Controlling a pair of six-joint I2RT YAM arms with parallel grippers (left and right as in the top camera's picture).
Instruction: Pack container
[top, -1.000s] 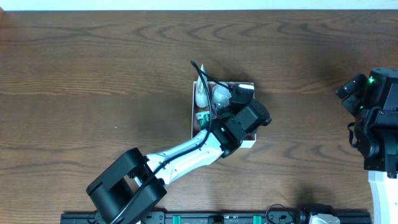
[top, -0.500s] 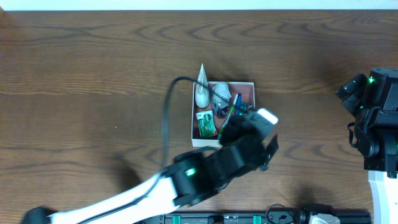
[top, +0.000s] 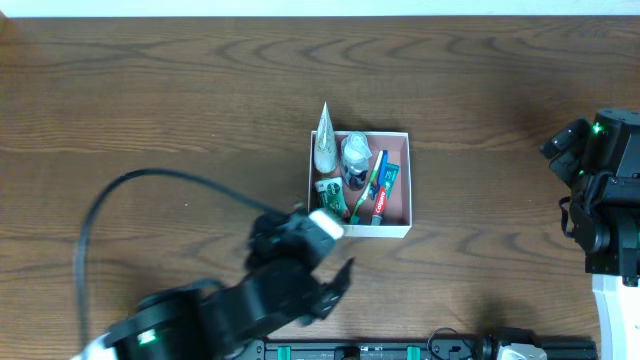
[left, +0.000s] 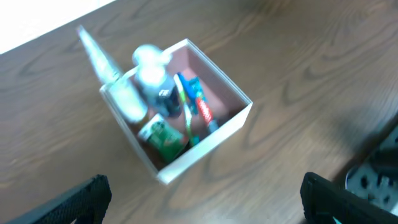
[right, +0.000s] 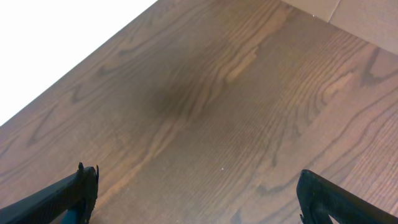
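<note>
Left gripper (left: 205, 202), right gripper (right: 196, 199): spread wide, empty. Pointy white tube (top: 322, 128) sticks over square white box (top: 395, 229) at 11 o'clock; it could topple out.

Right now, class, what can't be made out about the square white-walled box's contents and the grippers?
Labels on green packet, red tube: only partly readable overhead, blurred in left wrist view.
Floor of square white-walled box: partly covered by toiletries.
Fingers of left gripper, right gripper: cut off by wrist views' bottom edges.

left claw (top: 302, 252): out of container (top: 396, 232), pulled back near-left | jaws: spread wide, were nearly shut
</note>
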